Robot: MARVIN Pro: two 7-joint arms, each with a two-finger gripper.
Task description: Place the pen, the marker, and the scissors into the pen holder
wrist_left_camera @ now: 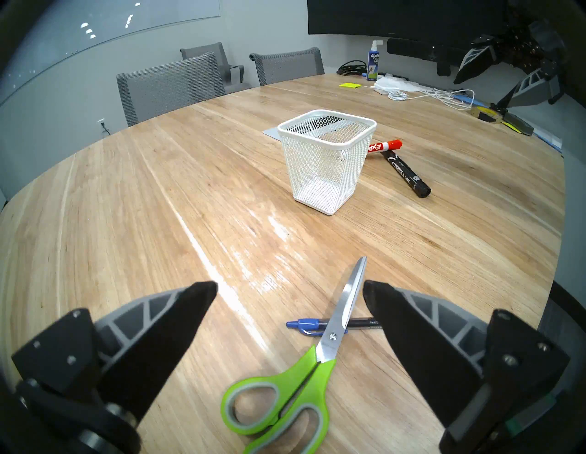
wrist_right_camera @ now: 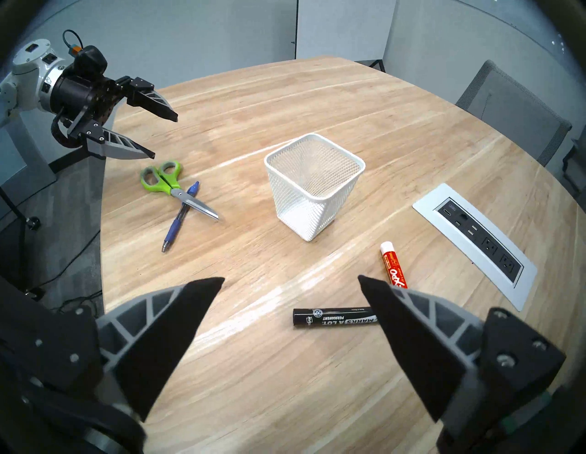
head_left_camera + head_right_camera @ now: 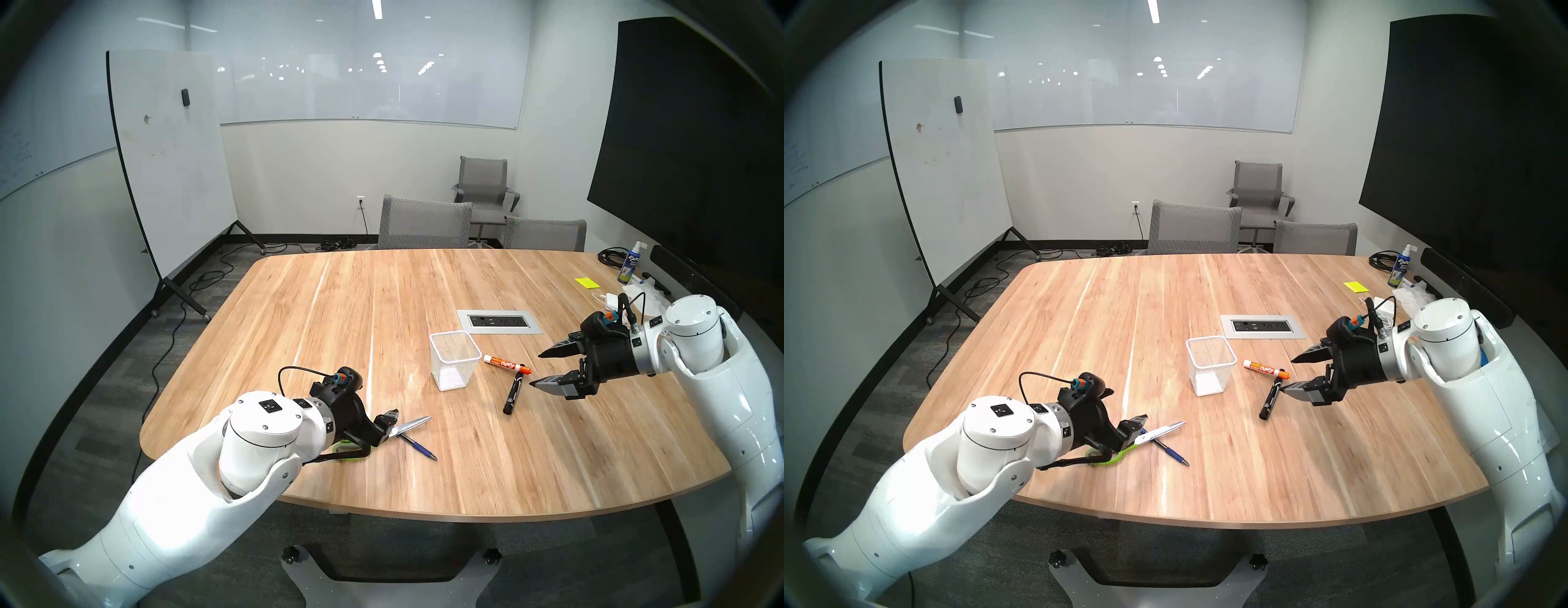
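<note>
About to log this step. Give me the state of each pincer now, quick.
Left pincer: open, holding nothing, above the scissors and pen.
Right pincer: open, holding nothing, above the black marker.

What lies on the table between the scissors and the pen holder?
Nothing: in the left wrist view, only bare wood lies between the scissors and the pen holder. The pen lies under the blades, not in that stretch.
</note>
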